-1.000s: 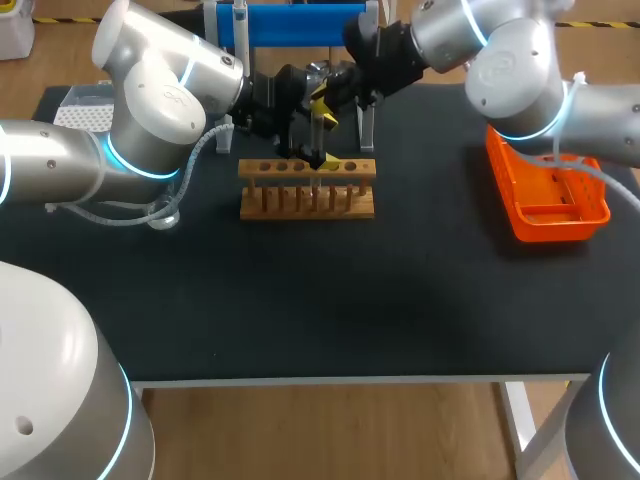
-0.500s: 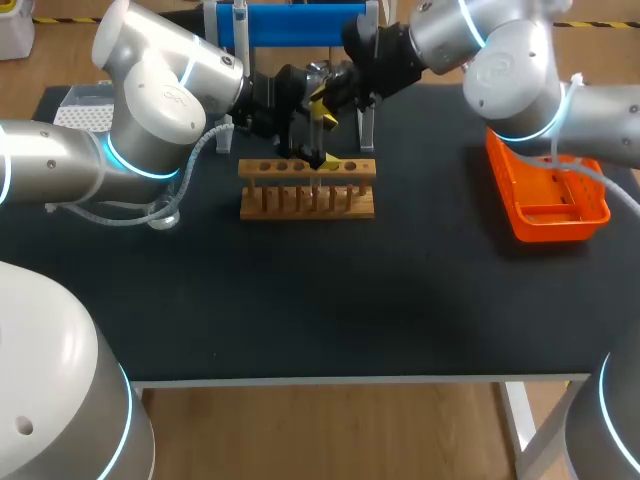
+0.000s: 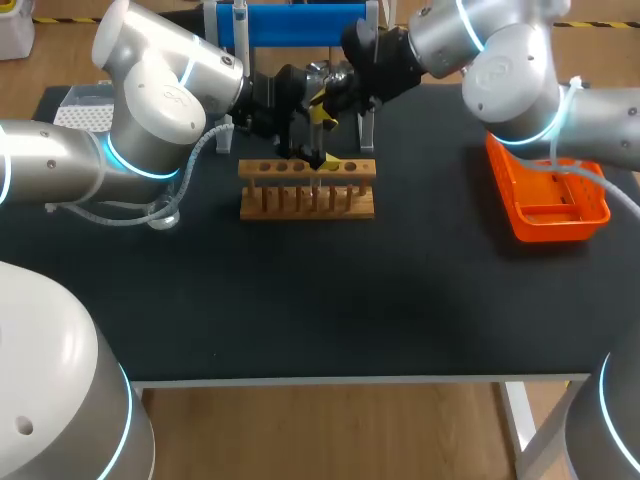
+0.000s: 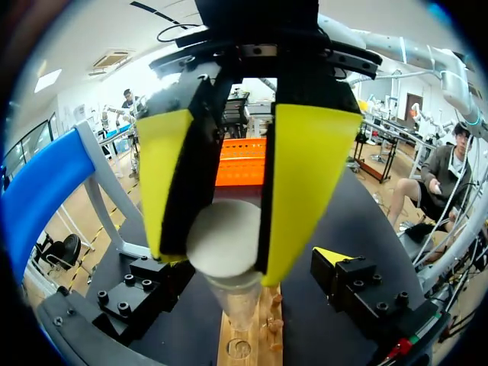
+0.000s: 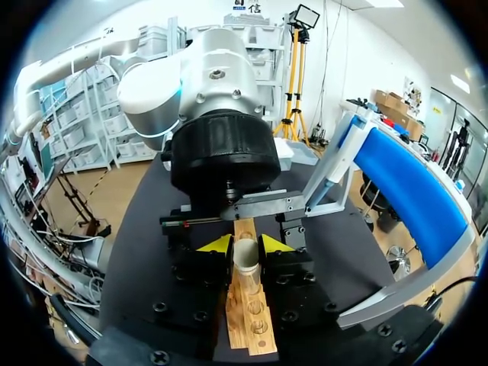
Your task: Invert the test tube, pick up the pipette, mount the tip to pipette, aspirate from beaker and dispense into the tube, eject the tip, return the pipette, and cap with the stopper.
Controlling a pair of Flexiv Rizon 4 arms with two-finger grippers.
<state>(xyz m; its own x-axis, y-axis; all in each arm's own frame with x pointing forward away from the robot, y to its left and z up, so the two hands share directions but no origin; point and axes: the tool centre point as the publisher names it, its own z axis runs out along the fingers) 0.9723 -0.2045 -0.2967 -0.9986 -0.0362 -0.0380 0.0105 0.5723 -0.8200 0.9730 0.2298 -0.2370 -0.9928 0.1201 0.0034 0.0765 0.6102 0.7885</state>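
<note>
My right gripper [image 4: 221,265] clamps the test tube [image 4: 226,242] between its two yellow fingers. One finger presses on either side near the tube's rounded white end, which points back toward my wrist. The clear body runs down toward the wooden rack [image 3: 306,195]; I cannot tell whether its lower end sits in a hole. My left gripper faces the right one across the rack, jaws parted, with one finger at each side of the tube, lower down. In the left wrist view, dark table shows between its yellow tip and the glass. The rack stands on the black table [image 3: 320,300], in front of a blue bar on clear legs [image 3: 290,25]. The orange basket [image 3: 548,205] lies well apart, at my right.
</note>
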